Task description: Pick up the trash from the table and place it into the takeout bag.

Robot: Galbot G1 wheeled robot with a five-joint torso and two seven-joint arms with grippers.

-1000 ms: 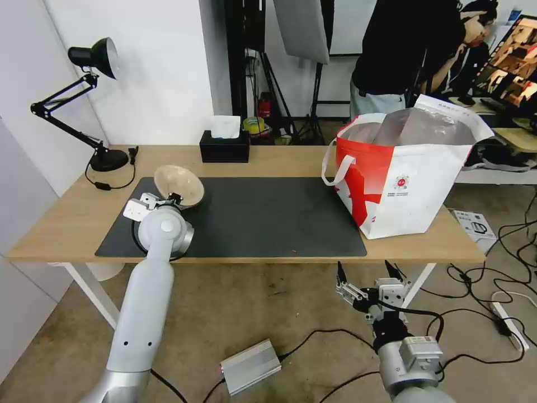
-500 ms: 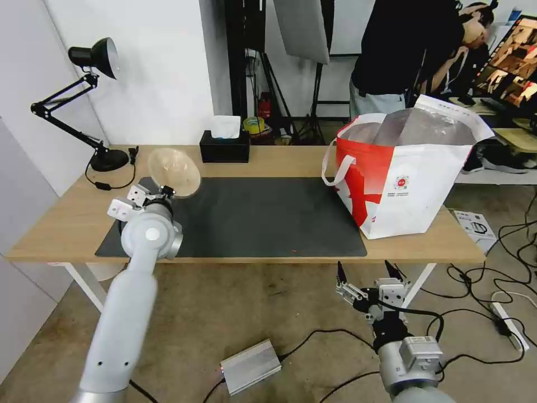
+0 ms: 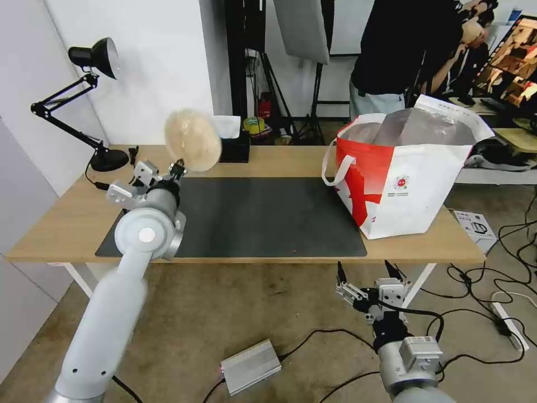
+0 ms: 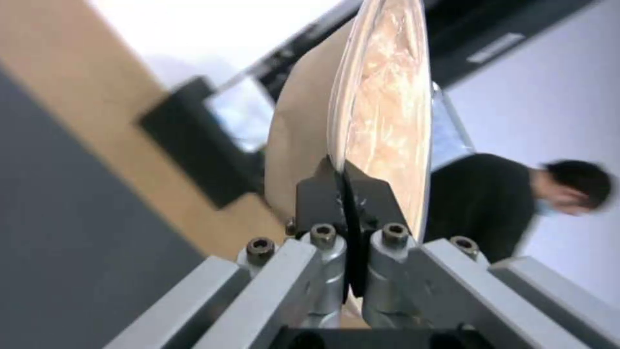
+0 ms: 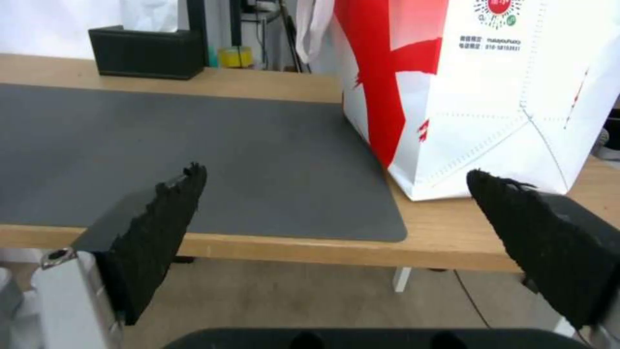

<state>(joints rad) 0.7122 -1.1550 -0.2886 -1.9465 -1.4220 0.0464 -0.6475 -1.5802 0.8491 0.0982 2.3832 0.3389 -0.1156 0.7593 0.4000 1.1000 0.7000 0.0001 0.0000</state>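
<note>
My left gripper is shut on the rim of the beige paper-pulp bowl, which stands on edge in the air above the left end of the table. The left wrist view shows the fingers pinching that bowl at its lower rim. At the table's right end the white-and-red takeout bag stands upright with its mouth open; its side fills the upper right of the right wrist view. My right gripper hangs open below the table's front edge, empty.
A dark grey mat covers the table's middle. A black tissue box sits at the back, partly behind the bowl, and a black desk lamp stands at the far left. Cables and a silver box lie on the floor.
My left gripper has lifted the beige bowl off the mat, carrying it up and slightly right while tipping it onto its edge. The right arm has stayed still.
</note>
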